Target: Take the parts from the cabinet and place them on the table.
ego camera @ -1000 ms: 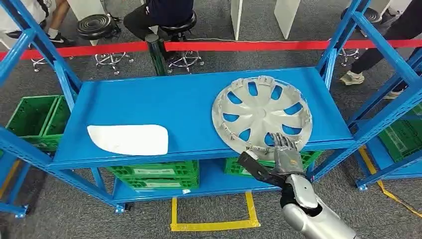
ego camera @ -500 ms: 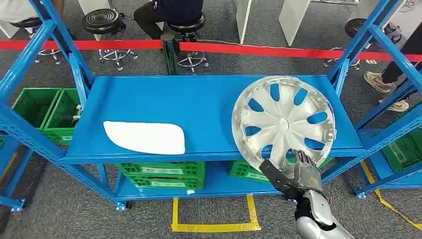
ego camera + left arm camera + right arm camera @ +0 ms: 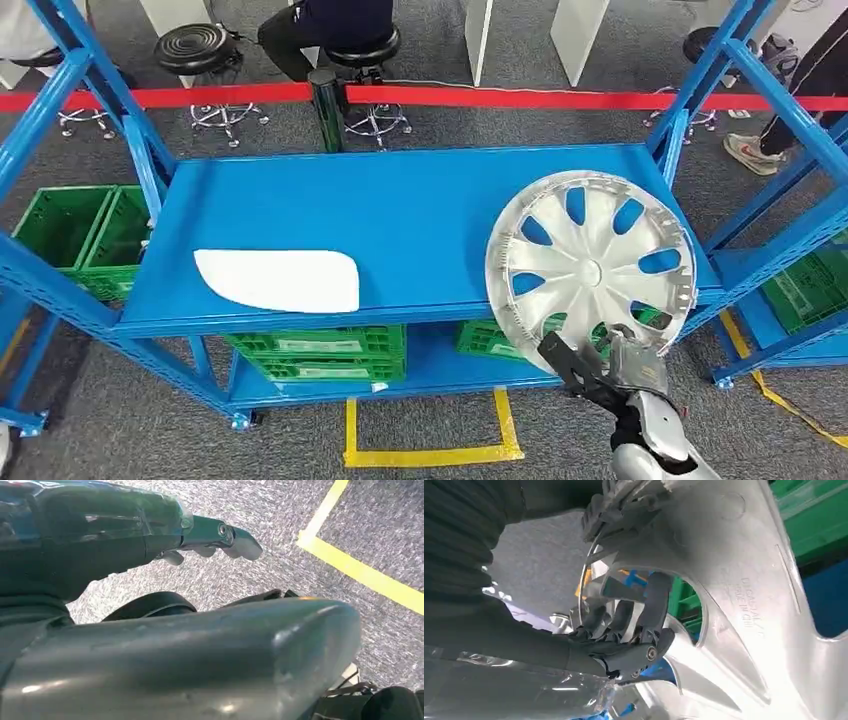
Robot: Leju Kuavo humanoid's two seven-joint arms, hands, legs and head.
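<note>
Head view: right hand (image 3: pixel 630 368) grips the near rim of the silver hubcap (image 3: pixel 590 265), which tilts up over the right front edge of the blue shelf (image 3: pixel 400 200). A white panel (image 3: pixel 278 280) lies flat at left. Left hand (image 3: pixel 220 537) hangs with fingers curled, holding nothing.

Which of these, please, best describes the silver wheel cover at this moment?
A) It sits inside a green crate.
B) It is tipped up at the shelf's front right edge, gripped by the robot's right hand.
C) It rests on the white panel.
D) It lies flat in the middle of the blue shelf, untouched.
B: the wheel cover stands tilted over the blue shelf's front right edge, with the right hand gripping its lower rim.
</note>
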